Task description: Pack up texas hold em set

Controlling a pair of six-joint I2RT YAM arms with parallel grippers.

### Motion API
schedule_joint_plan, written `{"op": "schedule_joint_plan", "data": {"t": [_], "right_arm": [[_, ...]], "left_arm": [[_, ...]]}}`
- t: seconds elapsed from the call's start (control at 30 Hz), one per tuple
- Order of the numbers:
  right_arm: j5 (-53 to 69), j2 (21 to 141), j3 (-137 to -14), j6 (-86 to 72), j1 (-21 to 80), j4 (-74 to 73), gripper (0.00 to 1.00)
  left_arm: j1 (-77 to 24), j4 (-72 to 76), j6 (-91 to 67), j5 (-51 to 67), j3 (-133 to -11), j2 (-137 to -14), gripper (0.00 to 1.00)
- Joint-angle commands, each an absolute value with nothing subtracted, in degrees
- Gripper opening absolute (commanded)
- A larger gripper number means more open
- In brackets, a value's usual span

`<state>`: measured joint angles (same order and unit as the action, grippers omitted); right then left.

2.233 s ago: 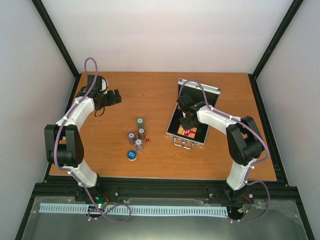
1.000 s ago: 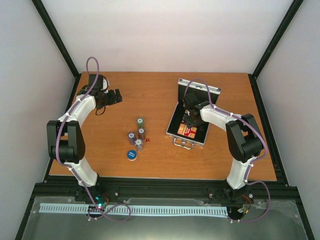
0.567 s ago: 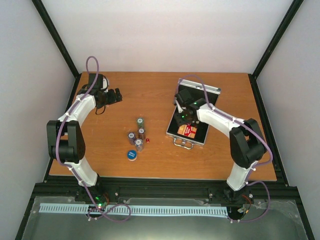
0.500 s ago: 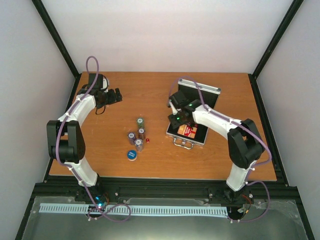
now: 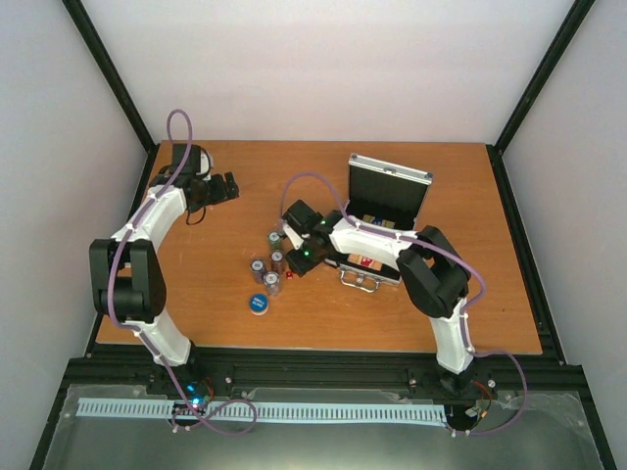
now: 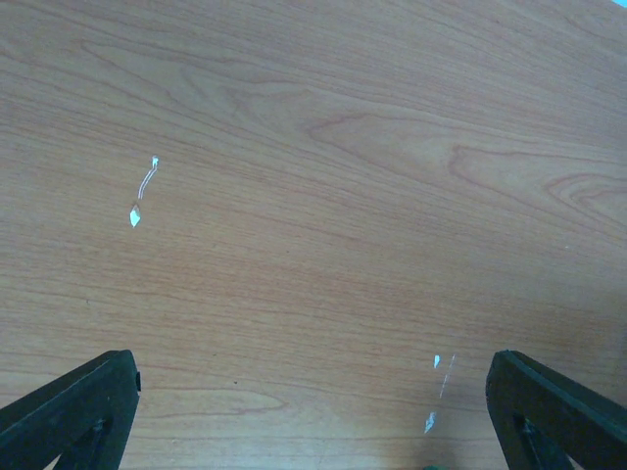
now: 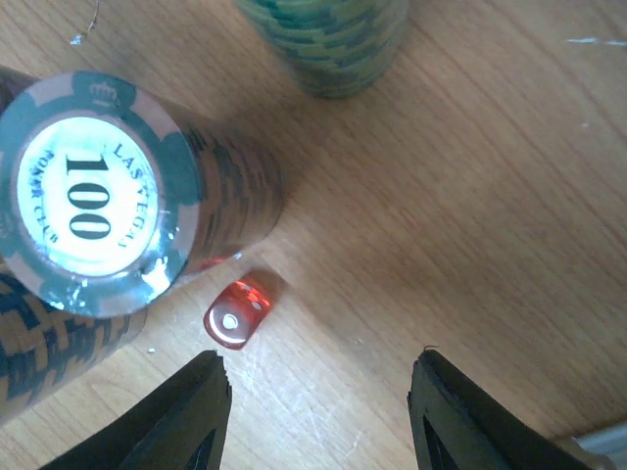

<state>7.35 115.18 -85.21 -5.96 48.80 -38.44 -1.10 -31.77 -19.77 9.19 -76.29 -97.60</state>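
Since the earlier top frames, the right arm has left the case [image 5: 389, 192] and swung left across the table [image 5: 460, 304]. I now find the right gripper [image 5: 294, 262] low over the chip stacks [image 5: 274, 239] at mid-table. The left arm has not shifted.

Top view: the case stands open right of centre, with its lid upright and its handle towards the arms. The right arm crosses over its base, where part of a red card box [image 5: 372, 262] shows. Four chip stacks stand in a loose cluster. The die [image 5: 290, 275] lies at their right edge, just beside the right gripper's tips. The blue disc [image 5: 259, 305] lies flat, near the cluster on its near side. The left gripper [image 5: 227, 186] sits at the far left of the table, well apart from every piece of the set.

Left wrist view: its fingers [image 6: 73, 411] show at the bottom corners, spread wide. Only bare wood lies between them, and nothing is gripped.

Right wrist view: the fingertips [image 7: 211, 377] stand partly open with nothing held. The die rests on the wood just ahead of the tip on the picture's left, at the foot of a stack whose top chip reads 100. It is not between the tips. A green stack stands further ahead, and a blue-and-cream stack is cut off at the left edge.
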Motion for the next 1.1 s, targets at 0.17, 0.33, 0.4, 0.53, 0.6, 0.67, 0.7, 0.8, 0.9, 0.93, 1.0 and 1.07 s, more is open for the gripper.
{"op": "schedule_joint_plan", "data": {"t": [0.17, 0.33, 0.4, 0.53, 0.6, 0.67, 0.7, 0.8, 0.9, 0.93, 1.0, 1.07], "right_arm": [[9.15, 118.39, -88.97, -7.31, 51.37, -38.67, 0.51], [9.16, 120.26, -90.01, -7.79, 52.52, -38.67, 0.51], [8.90, 121.05, -90.43, -8.19, 52.74, -38.92, 0.51], [8.26, 122.55, -90.86, -8.76, 52.82, -39.68, 0.50], [7.53, 122.98, -90.68, -8.95, 52.83, -39.81, 0.50], [7.27, 123.31, -90.66, -9.05, 52.90, -39.81, 0.47], [7.15, 123.45, -90.64, -9.15, 52.86, -39.74, 0.45], [7.03, 123.75, -90.27, -9.24, 52.86, -39.32, 0.42], [6.97, 123.91, -90.14, -9.15, 52.90, -39.56, 0.30], [6.84, 123.81, -90.06, -9.12, 52.91, -39.76, 0.25], [6.29, 123.22, -89.66, -9.09, 52.83, -39.81, 0.19], [5.50, 122.60, -89.33, -8.82, 52.86, -39.92, 0.15]], "left_arm": [[-0.57, -32.09, -19.56, 9.10, -75.14, -94.24, 1.00], [-0.58, -32.15, -19.38, 9.21, -75.12, -94.04, 1.00], [-0.59, -32.24, -19.27, 9.15, -75.04, -93.96, 1.00], [-0.60, -32.38, -18.89, 9.01, -74.95, -93.72, 1.00], [-0.62, -32.41, -18.77, 8.93, -74.79, -93.53, 1.00], [-0.60, -32.28, -18.74, 8.93, -74.50, -93.36, 1.00], [-0.59, -32.33, -18.68, 8.88, -74.41, -93.39, 1.00], [-0.56, -32.25, -18.56, 8.88, -74.27, -93.31, 1.00], [-0.61, -32.33, -18.49, 8.78, -74.35, -93.37, 1.00], [-0.61, -32.32, -18.54, 8.79, -74.30, -93.42, 1.00], [-0.59, -32.34, -18.63, 8.76, -74.31, -93.36, 1.00], [-0.61, -32.29, -18.79, 8.83, -74.30, -93.36, 1.00]]}}
